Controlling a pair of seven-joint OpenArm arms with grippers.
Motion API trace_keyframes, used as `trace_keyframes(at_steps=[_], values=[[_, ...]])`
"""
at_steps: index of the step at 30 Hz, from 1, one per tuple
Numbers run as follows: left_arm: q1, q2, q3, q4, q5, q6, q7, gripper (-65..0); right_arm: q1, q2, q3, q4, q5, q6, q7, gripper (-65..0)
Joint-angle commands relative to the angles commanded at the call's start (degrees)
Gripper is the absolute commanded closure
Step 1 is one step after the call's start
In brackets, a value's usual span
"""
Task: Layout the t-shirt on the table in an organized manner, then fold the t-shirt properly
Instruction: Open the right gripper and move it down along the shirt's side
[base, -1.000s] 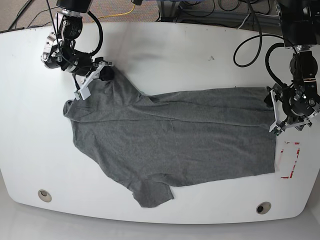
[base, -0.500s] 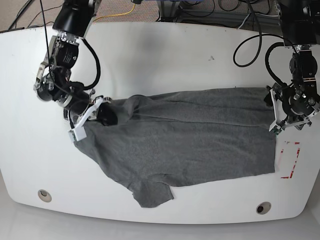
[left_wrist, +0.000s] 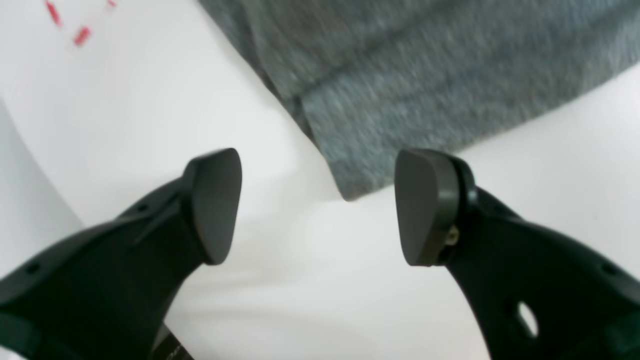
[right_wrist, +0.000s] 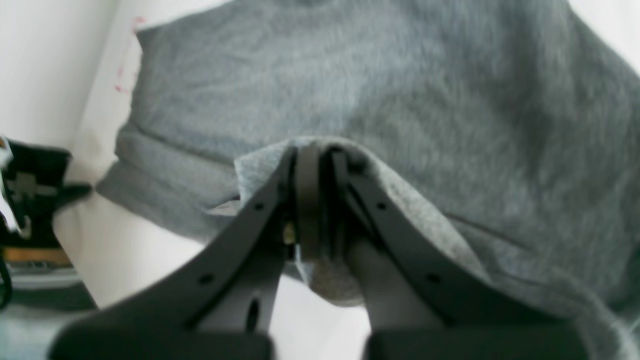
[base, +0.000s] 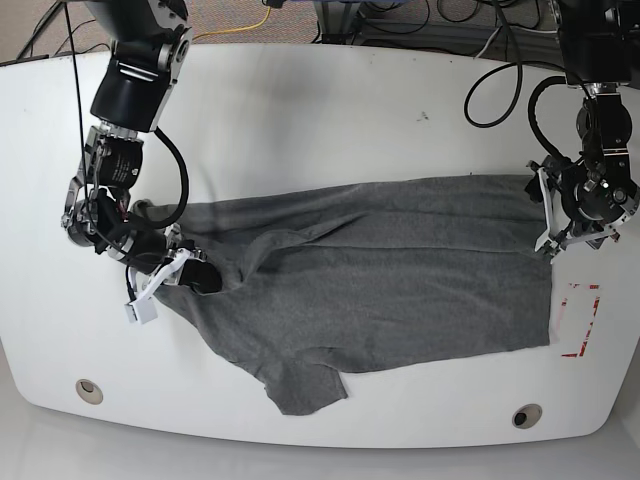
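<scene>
The dark heather-grey t-shirt (base: 400, 290) lies spread across the middle of the white table (base: 330, 110), with one sleeve (base: 305, 385) pointing to the front edge. My right gripper (base: 195, 275) is shut on a fold of the t-shirt's left end; the right wrist view shows the fingers (right_wrist: 315, 160) pinching grey cloth (right_wrist: 350, 90). My left gripper (base: 545, 218) hovers at the t-shirt's far right corner. In the left wrist view it (left_wrist: 320, 205) is open and empty, with a corner of the cloth (left_wrist: 400, 75) lying just ahead of the gap between its fingertips.
A red tape rectangle (base: 580, 320) is on the table just right of the shirt's hem, also seen as red marks (left_wrist: 80, 35) in the left wrist view. Two grommet holes (base: 90, 390) (base: 526, 415) sit near the front edge. Cables (base: 500, 90) hang at the far right.
My right gripper has carried the shirt's left end from the far left toward the front, dragging that cloth down over the body. The left gripper has shifted slightly away from the front.
</scene>
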Motion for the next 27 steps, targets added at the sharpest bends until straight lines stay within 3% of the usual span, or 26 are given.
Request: trace_keyframes(at_steps=[9, 16, 17, 20, 22, 24, 25, 27], values=[[0.1, 0.0, 0.0, 0.0, 0.0, 0.0, 0.0, -43.3, 4.1, 1.2, -4.7, -5.8, 0.0, 0.0, 3.4, -0.8], [0.1, 0.0, 0.0, 0.0, 0.0, 0.0, 0.0, -43.3, 8.3, 5.2, -13.3, -8.0, -0.1, 0.0, 8.8, -1.6], [0.1, 0.0, 0.0, 0.0, 0.0, 0.0, 0.0, -43.3, 8.9, 5.9, -14.5, -8.0, -0.1, 0.0, 9.4, -4.1], [0.1, 0.0, 0.0, 0.0, 0.0, 0.0, 0.0, -43.3, 9.9, 7.0, -16.8, -8.0, -0.1, -0.18, 9.9, -20.0], [0.1, 0.0, 0.0, 0.0, 0.0, 0.0, 0.0, -43.3, 10.1, 7.5, -17.1, -8.0, -0.1, -0.35, 9.9, -39.8], [0.1, 0.0, 0.0, 0.0, 0.0, 0.0, 0.0, -43.3, 10.1, 8.3, -17.1, -7.9, 0.0, -0.18, 9.9, -52.3], [0.1, 0.0, 0.0, 0.0, 0.0, 0.0, 0.0, -43.3, 9.9, 8.6, -17.1, -7.8, 0.1, -0.18, 9.9, -57.4], [0.1, 0.0, 0.0, 0.0, 0.0, 0.0, 0.0, -43.3, 9.8, 9.1, -17.1, -7.8, 0.2, -0.09, 9.8, -60.9]])
